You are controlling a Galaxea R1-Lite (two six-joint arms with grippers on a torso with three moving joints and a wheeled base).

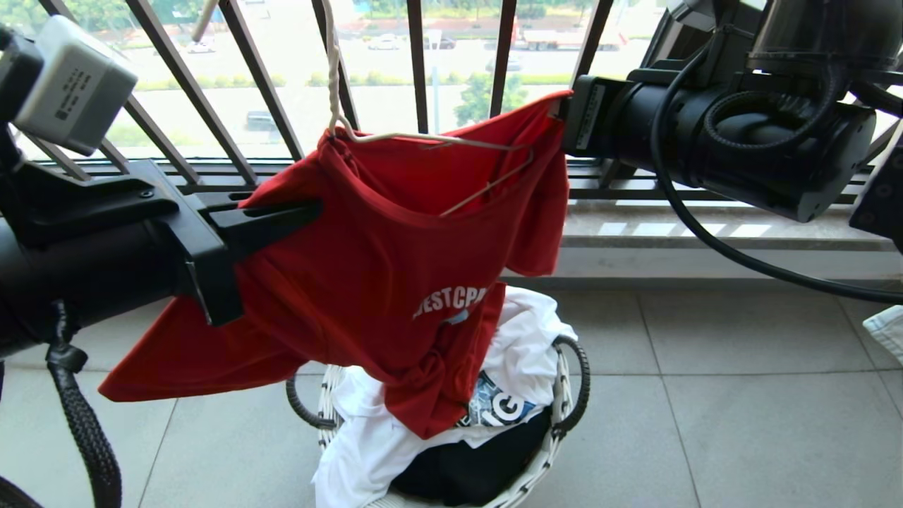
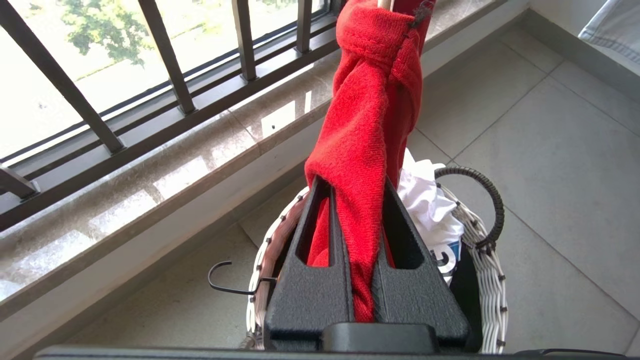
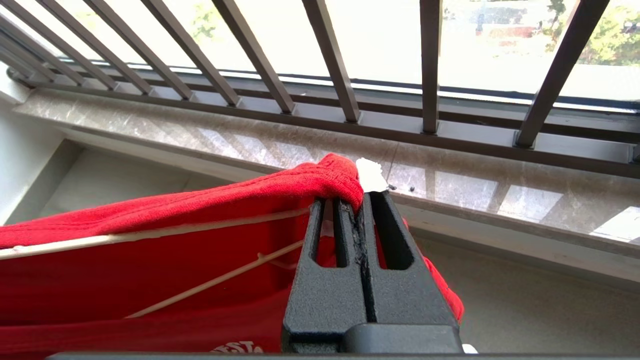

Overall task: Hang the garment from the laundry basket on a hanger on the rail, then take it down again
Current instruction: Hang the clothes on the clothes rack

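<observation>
The red garment (image 1: 395, 254) hangs stretched between both grippers above the laundry basket (image 1: 564, 416), its lower hem drooping into the basket. The cream wire hanger (image 1: 423, 137) sits in the garment's opening, its hook running up out of the picture. My left gripper (image 1: 310, 212) is shut on a bunched fold of the garment (image 2: 370, 115), seen between the jaws of that gripper (image 2: 353, 182). My right gripper (image 1: 564, 113) is shut on the garment's upper right edge (image 3: 320, 180), next to the hanger wire (image 3: 150, 232); that gripper (image 3: 352, 200) points at the sill. The rail is out of view.
A black balustrade (image 1: 416, 63) and stone sill (image 1: 705, 229) run behind the garment. A white T-shirt with blue print (image 1: 522, 339) and a black one (image 1: 465, 473) fill the basket. Pale cloth (image 1: 889, 331) lies at the right edge. Tiled floor (image 1: 741, 423) spreads to the right.
</observation>
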